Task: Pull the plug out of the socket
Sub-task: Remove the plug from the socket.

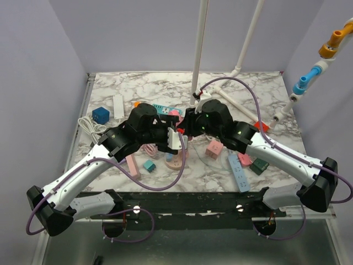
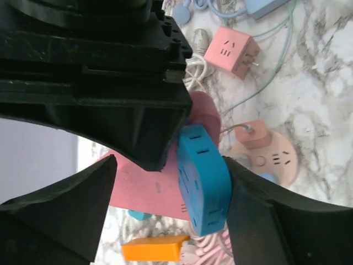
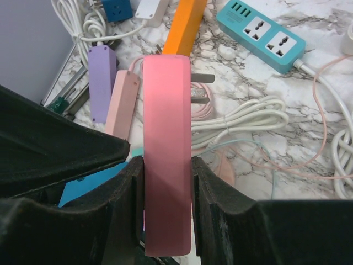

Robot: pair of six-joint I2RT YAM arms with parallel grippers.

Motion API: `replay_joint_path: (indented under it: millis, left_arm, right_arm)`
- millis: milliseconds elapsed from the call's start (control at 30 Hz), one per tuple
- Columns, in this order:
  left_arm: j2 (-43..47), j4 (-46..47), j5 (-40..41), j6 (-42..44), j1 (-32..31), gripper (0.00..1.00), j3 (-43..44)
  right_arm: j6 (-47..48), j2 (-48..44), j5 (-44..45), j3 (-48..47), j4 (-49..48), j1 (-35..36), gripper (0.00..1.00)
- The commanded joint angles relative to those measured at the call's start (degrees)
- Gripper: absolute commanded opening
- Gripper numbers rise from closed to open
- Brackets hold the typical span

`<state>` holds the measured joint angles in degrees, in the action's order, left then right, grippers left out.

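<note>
Pink plug (image 3: pixel 167 165), bare prongs (image 3: pixel 199 88) plain only in right wrist view

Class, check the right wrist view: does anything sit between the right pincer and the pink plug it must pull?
Nothing visible does. The right pincer is shut on the pink plug, one pad pressed against each flat side. The plug's two prongs stick out bare, with no socket on them.

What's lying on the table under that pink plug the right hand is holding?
Around the pink plug you see a coiled white cable, a pale pink power strip and an orange bar. Whatever lies straight beneath it is hidden.
</note>
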<state>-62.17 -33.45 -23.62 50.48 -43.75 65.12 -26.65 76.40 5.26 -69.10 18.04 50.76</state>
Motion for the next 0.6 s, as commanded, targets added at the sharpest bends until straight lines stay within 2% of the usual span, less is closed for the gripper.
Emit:
replay_joint_path:
  millis: [0, 67, 167, 300, 567]
  left_arm:
    - [-0.19, 2.19, 3.34, 0.11, -0.64, 0.58, -0.57]
    - [0.32, 2.40, 3.95, 0.61, -0.64, 0.31, -1.34]
    - [1.15, 3.21, 6.33, 0.63, -1.09, 0.06, -2.48]
    - [1.83, 3.65, 9.30, 0.33, -1.77, 0.00, -3.71]
    - [2.96, 4.73, 13.94, -0.38, -3.55, 0.00, -4.09]
  right_arm:
    - [-1.38, -0.19, 2.55, -3.13, -4.23, 1.50, 0.01]
    - [-1.70, -0.48, 2.64, -3.23, -4.37, 1.71, 0.01]
    - [-2.03, -1.14, 2.94, -2.84, -4.66, 1.92, 0.01]
    - [-2.83, -1.67, 3.32, -1.54, -5.70, 2.13, 0.01]
    - [-1.38, -0.64, 8.25, 0.97, -5.58, 2.72, 0.01]
